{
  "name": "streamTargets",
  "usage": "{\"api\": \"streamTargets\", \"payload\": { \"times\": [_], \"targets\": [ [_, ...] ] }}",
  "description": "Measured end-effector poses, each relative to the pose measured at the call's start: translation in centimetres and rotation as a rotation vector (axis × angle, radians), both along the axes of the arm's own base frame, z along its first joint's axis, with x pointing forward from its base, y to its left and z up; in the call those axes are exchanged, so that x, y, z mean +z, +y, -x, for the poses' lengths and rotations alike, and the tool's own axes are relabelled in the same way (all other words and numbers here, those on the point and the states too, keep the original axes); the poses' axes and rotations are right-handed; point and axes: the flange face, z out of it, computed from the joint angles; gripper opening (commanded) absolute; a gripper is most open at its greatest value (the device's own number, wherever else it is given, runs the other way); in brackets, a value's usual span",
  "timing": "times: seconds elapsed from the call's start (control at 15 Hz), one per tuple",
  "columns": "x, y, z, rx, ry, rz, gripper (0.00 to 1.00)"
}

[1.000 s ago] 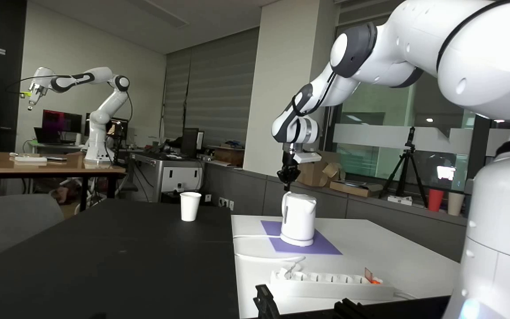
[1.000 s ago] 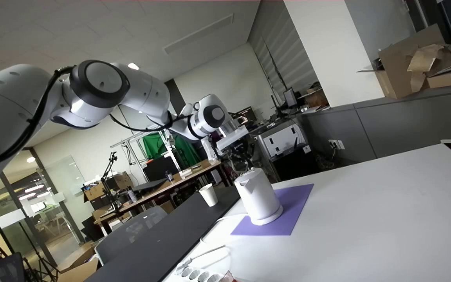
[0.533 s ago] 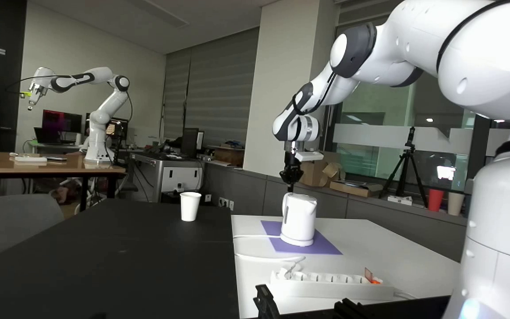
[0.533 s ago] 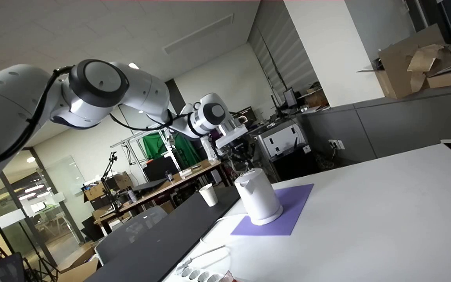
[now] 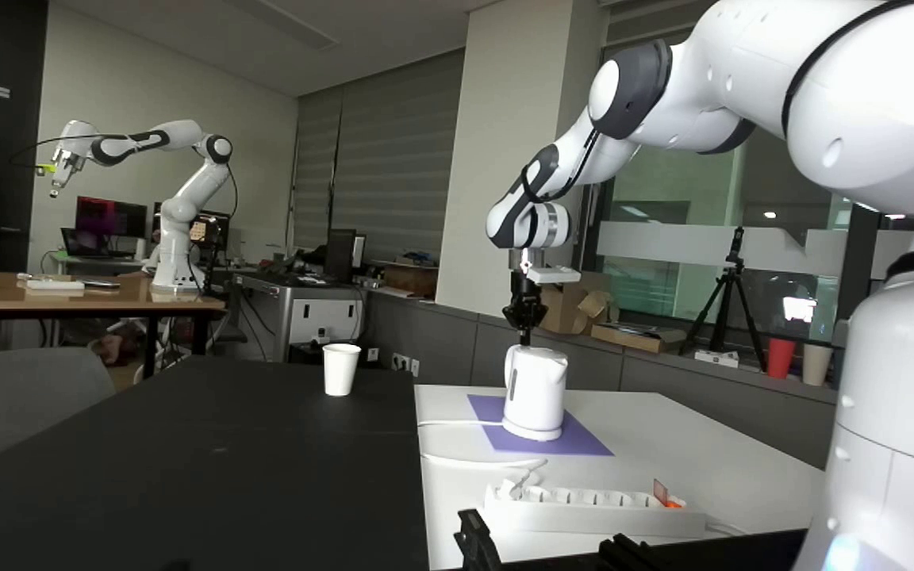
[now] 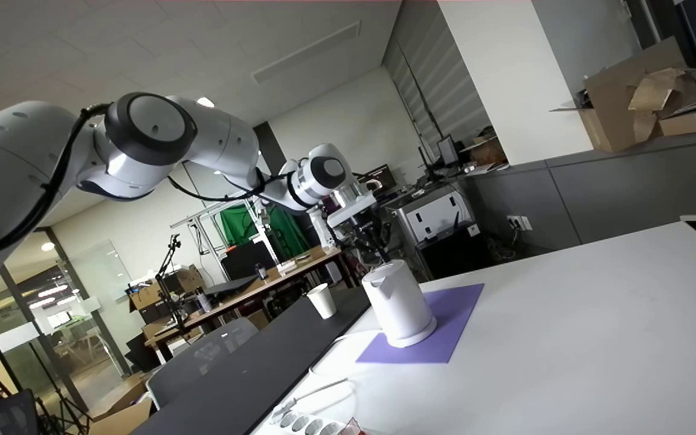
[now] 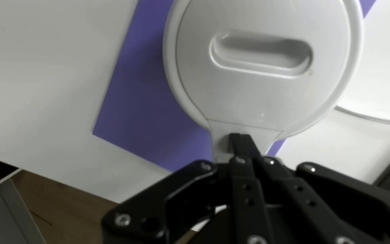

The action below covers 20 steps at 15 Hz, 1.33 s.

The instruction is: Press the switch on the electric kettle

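The white electric kettle (image 5: pixel 535 396) stands upright on its base on a purple sheet (image 5: pixel 581 441). It also shows in an exterior view (image 6: pixel 399 305). In the wrist view I look down on its lid (image 7: pixel 256 101), which has an oblong recess. My gripper (image 5: pixel 524 337) points down at the top of the kettle, on the handle side. In the wrist view its fingertips (image 7: pixel 244 144) are together, with nothing between them, over the narrow top piece behind the lid. I cannot tell whether they touch it. No switch shows distinctly; the fingers cover part of that area.
A white paper cup (image 5: pixel 339 369) stands on the black table (image 5: pixel 251 452) beside the white table (image 5: pixel 647 436). A white power strip (image 5: pixel 600 511) with a plug and cables lies on the white table. Cardboard boxes (image 5: pixel 572 305) stand on the window ledge.
The gripper has shifted slightly over the kettle top, rightward in an exterior view. The kettle has not moved.
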Motion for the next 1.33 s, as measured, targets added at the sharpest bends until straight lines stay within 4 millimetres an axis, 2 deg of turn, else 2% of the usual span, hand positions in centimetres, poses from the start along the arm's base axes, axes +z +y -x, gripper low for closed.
{"api": "streamTargets", "payload": {
  "times": [0.2,0.4,0.47,0.53,0.8,1.07,1.27,1.33],
  "targets": [
    [1.2,0.5,-0.4,0.0,-0.019,0.004,0.0],
    [4.6,1.1,-0.8,0.021,-0.039,0.032,0.0],
    [5.9,1.4,-0.7,0.028,-0.033,0.043,0.26],
    [7.1,1.6,-0.4,0.039,-0.007,0.054,0.26],
    [11.2,2.7,2.4,0.179,0.201,0.005,0.54],
    [14.7,2.1,5.5,0.244,0.423,0.006,0.81],
    [16.6,1.4,6.3,0.241,0.454,0.041,0.99],
    [17.2,1.2,5.8,0.235,0.409,0.051,1.0]
  ]
}}
